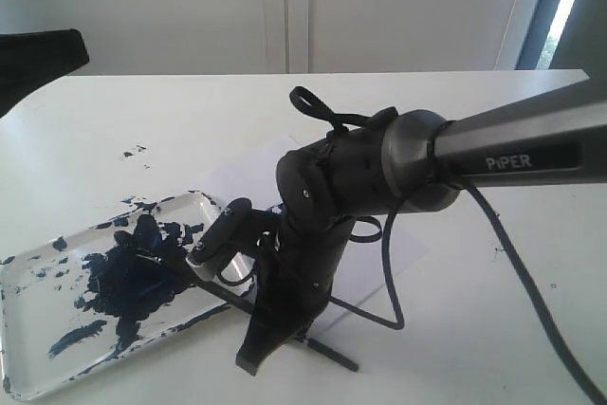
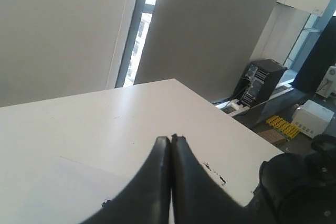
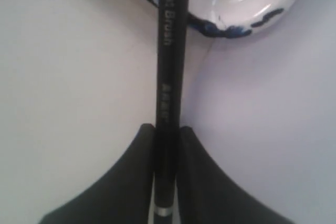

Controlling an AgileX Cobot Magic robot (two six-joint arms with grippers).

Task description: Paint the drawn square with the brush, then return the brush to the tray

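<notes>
The brush point(image 1: 329, 353) is a thin black stick that lies low and slanted, its far end over the dark blue blotch in the tray point(image 1: 38, 305). My right gripper point(image 1: 258, 353) points down beside the tray's near corner and is shut on the brush. In the right wrist view the brush point(image 3: 169, 72) runs straight out from between the fingers of the right gripper point(image 3: 167, 129) toward the paint-specked tray rim point(image 3: 247, 24). The left gripper point(image 2: 171, 139) is shut on nothing, above the table. The drawn square is hidden behind the right arm.
A white paper sheet point(image 1: 248, 170) lies under the right arm, also visible as paper point(image 2: 58, 192) below the left gripper. Blue paint specks point(image 1: 133, 152) dot the table. A black cable point(image 1: 389, 282) loops down from the right arm. A dark shape point(image 1: 38, 59) sits at the far left.
</notes>
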